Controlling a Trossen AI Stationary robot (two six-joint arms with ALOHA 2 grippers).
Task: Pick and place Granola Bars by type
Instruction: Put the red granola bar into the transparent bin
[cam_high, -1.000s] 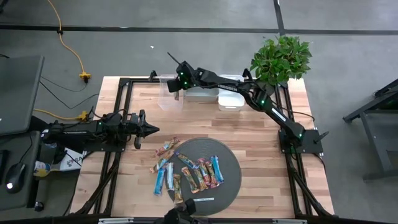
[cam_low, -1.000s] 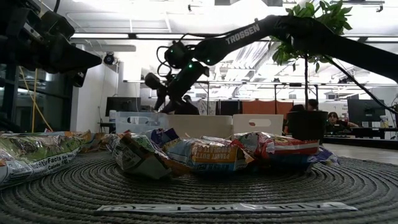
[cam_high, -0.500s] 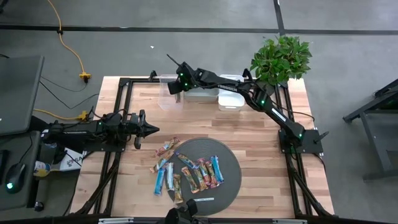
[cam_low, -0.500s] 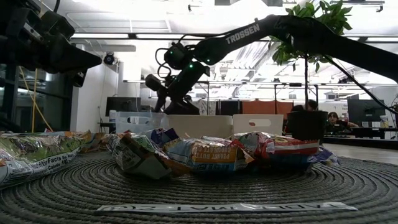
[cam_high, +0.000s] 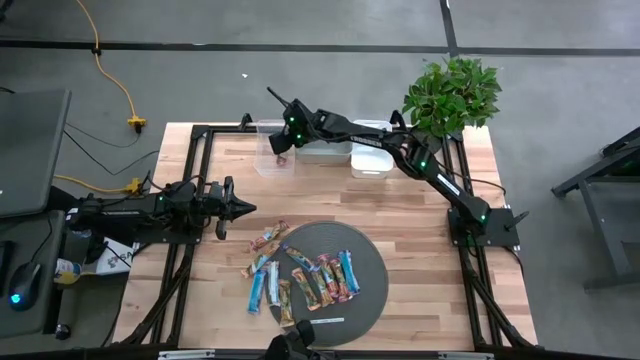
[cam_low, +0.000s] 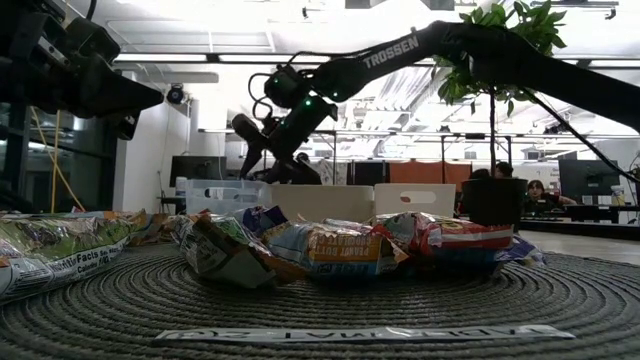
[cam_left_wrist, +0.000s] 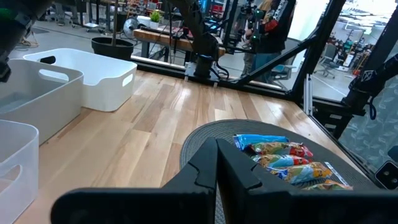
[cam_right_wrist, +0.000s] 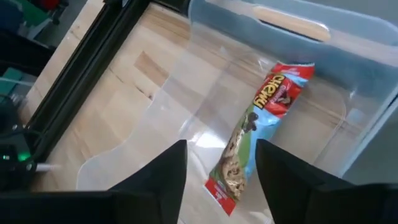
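1. High view: my right gripper hangs over the clear bin at the desk's twelve o'clock edge, two white bins beside it toward three o'clock. The left gripper waits at nine o'clock, clenched on nothing. The remaining granola bars lie at six o'clock, on and beside the round mat.

2. Low view: the right gripper sits above the bins; the pile of bars fills the foreground.

3. Left wrist view: the left gripper's closed fingers point over the mat toward the pile.

4. Right wrist view: the fingers stand apart and released, a red-and-blue bar lying free on the clear bin's floor. I judge the drop done; I'd lift straight up, clear of the bin walls, before swinging toward six o'clock for a matching bar.
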